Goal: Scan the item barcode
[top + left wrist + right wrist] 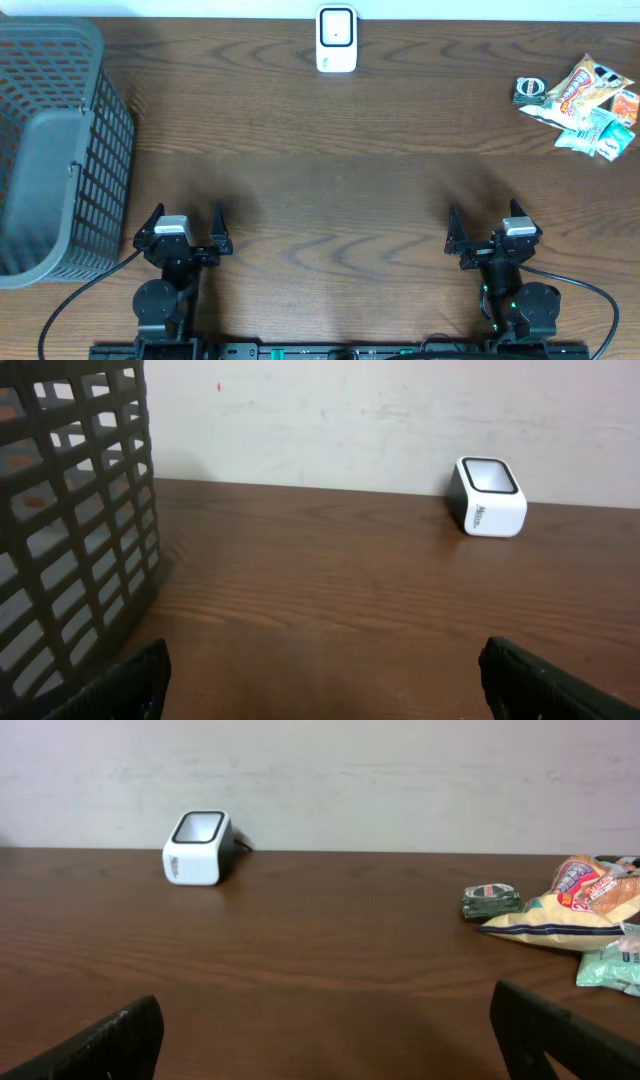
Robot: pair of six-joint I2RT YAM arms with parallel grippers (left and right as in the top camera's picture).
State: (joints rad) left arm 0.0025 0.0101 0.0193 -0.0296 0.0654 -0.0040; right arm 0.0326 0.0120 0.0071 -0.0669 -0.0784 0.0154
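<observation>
Dark wood-grain table (330,150); pale wall (400,770) behind it. My left gripper (187,218) and right gripper (485,222) stand wide apart and empty at the near edge. Snack packets (590,105) lie far right. Scanner (336,40) sits far centre; its side label is unreadable.

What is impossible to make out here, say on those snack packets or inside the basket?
- Barcodes on the snack packets: too small in the overhead view. In the right wrist view, the right edge cuts the pile off.
- Basket: cut by the left edge overhead and by the top and left edges in the left wrist view, so its inside shows only partly.
- Label on the small dark item: too small.
- Lettering on the scanner: blurred in both wrist views.
</observation>
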